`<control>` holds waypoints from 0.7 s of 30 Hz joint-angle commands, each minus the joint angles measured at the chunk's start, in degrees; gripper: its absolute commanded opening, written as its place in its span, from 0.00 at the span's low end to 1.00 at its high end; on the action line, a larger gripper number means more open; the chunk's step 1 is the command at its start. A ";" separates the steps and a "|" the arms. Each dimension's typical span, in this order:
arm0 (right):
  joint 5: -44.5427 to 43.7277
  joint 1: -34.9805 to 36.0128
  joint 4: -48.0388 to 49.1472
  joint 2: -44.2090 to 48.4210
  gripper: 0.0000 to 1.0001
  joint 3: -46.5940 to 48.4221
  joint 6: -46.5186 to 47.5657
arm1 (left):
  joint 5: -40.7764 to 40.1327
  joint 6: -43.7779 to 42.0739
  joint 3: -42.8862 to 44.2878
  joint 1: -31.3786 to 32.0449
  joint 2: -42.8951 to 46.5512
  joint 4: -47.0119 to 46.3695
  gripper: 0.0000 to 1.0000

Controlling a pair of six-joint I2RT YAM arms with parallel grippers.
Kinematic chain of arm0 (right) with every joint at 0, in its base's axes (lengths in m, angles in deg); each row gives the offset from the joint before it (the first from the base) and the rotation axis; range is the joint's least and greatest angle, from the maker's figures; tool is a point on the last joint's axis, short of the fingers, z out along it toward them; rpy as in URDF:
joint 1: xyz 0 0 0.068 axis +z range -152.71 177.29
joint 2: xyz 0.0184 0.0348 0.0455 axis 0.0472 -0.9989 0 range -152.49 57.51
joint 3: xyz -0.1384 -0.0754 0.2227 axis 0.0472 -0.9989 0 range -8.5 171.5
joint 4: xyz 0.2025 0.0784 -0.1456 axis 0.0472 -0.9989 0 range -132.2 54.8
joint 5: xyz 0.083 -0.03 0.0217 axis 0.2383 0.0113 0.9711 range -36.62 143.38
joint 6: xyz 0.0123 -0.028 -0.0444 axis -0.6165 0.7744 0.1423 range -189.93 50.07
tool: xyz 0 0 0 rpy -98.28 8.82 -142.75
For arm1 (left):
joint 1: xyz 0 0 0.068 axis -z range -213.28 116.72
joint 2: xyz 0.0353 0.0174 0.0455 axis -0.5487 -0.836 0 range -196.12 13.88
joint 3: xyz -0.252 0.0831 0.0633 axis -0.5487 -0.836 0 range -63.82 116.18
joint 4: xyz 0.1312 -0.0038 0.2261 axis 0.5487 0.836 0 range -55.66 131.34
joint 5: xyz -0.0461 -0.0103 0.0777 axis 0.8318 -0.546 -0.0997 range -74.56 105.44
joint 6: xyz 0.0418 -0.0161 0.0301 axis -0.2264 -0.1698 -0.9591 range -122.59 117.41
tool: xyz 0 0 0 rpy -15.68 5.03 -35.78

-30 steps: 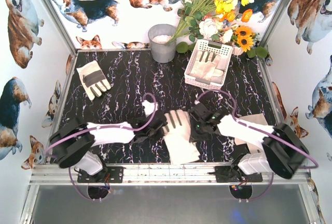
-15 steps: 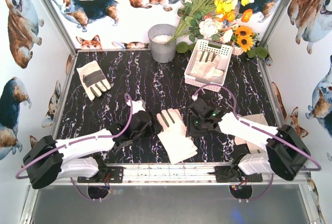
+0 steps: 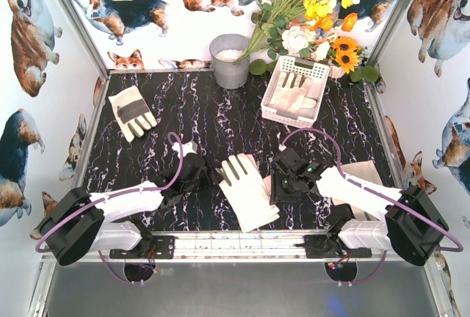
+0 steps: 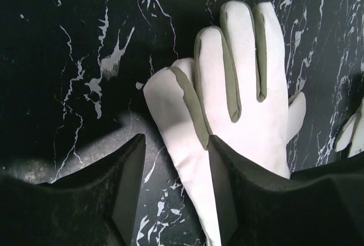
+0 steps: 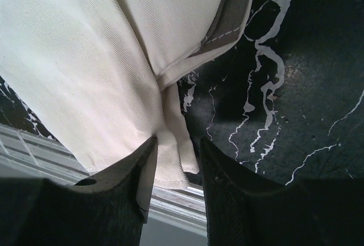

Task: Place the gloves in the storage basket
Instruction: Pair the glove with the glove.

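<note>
Left jaws: spread apart on the left gripper point(image 4: 176, 142), low over the table point(image 4: 68, 58), pinching nothing.
Between the left fingers point(image 4: 128, 192): one long edge of the middle glove point(image 4: 244, 86) lies flat there, with bare black tabletop filling the rest of the gap.
Right jaws: parted on the right gripper point(image 5: 177, 143), not pressed onto anything.
Between the right fingers point(image 5: 142, 189): a fold of cream cloth at the glove's cuff edge touches one finger. A strip of table shows before the other finger.
Middle glove: flat on the table between the two grippers, outside the basket. Its fingers point to the far side, with dark grey strips between them. The cuff lies toward the near edge, close to the metal rail point(image 3: 242, 242).
Grippers from above: the left one is just beside the glove's left edge, the right one just beside its right edge.
Side glove point(image 3: 132, 112): far left of the table, dark panels up, well apart from both grippers and from the basket.
Basket point(image 3: 283, 117): white and slotted, on the far right of the table, well apart from the middle glove.
Inside the basket: cream gloves in the basket point(image 3: 292, 97), dark-striped fingers toward the far rim; how many I cannot tell.
Bucket point(image 3: 230, 64): grey metal, just left of the basket by the back wall.
Flowers point(image 3: 308, 9): a bunch leaning over the bucket and basket.
Tan patch point(image 3: 367, 172): partly under the right arm; what it is I cannot tell.
</note>
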 commanded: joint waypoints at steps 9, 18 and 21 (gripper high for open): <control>1.76 -0.18 3.04 -0.21 0.30 -0.37 -1.11 | 0.35 -1.29 -0.39 -2.70 -6.21 -7.65 0.30; 3.49 -0.13 4.21 -0.81 0.24 -0.81 -1.04 | 0.38 -1.56 1.08 -2.76 -9.55 -7.27 0.20; 3.39 -0.12 4.10 -0.59 0.13 -0.81 -1.10 | 0.62 -1.87 1.13 -2.76 -9.74 -7.99 0.10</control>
